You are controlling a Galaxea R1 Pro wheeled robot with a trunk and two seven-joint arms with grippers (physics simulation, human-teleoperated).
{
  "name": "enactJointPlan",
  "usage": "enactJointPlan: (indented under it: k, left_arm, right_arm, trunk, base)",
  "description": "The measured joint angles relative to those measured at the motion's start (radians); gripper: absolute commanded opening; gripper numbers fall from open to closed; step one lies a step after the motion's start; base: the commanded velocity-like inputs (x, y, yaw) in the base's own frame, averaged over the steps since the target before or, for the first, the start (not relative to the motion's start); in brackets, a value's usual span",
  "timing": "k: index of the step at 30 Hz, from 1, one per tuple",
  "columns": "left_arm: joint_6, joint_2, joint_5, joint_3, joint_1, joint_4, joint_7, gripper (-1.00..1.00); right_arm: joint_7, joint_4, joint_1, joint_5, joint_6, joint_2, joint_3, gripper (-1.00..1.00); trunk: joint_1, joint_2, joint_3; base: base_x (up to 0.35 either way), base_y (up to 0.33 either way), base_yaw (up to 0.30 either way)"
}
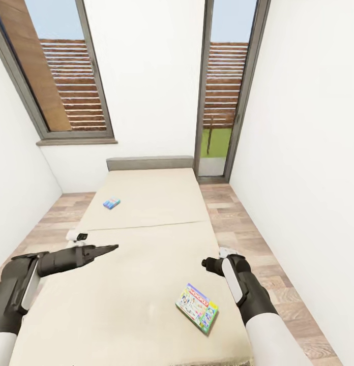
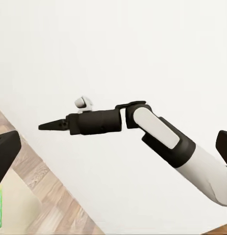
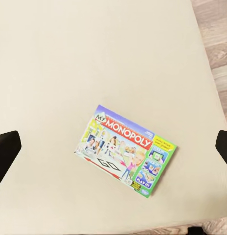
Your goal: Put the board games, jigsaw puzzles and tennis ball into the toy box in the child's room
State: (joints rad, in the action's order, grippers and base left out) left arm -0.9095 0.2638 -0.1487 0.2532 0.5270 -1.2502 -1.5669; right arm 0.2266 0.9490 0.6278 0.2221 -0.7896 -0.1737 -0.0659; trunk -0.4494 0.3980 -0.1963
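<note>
Both arms held out level over the bed [image 1: 146, 239]. Left hand [image 1: 112, 247] points inward across the mattress, fingers wide apart. Right hand [image 1: 206, 263] hovers above the Monopoly box [image 1: 197, 307], fingers wide apart (dark tips at both edges of the right wrist view). Monopoly lies flat near the bed's right edge. Small blue game [image 1: 111, 203] sits on the far section, well apart. Bare plank floor [image 1: 248, 239] on both sides.

"MY MONOPOLY" in white letters on a red banner across the lid of the board game box [image 3: 125, 150] at centre frame in the right wrist view, "PLAY IT" near its green corner, smaller print there unreadable, small blue box [image 1: 111, 203] at centre-left of the head view too tiny to read
</note>
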Motion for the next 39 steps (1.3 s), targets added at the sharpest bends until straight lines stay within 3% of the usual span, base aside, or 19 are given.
enactJointPlan:
  k: [10,28,39]
  left_arm:
    - [-0.005,-0.003,-0.003,0.004,-0.042,-0.084,0.0,1.0]
    - [-0.005,-0.003,-0.007,0.007,-0.046,-0.092,0.0,1.0]
    - [-0.005,-0.004,-0.007,0.007,-0.046,-0.092,0.0,1.0]
  right_arm:
    - [0.001,0.001,0.015,0.0,0.034,0.0,0.019,1.0]
    - [-0.003,-0.004,0.022,-0.001,0.036,-0.001,0.084,1.0]
    - [-0.004,-0.004,0.022,-0.002,0.036,-0.001,0.098,1.0]
  trunk:
    - [0.0,0.0,-0.017]
    - [0.0,0.0,-0.046]
    - [0.0,0.0,-0.065]
  base:
    - [0.0,0.0,0.0]
    - [0.0,0.0,0.0]
    - [0.0,0.0,0.0]
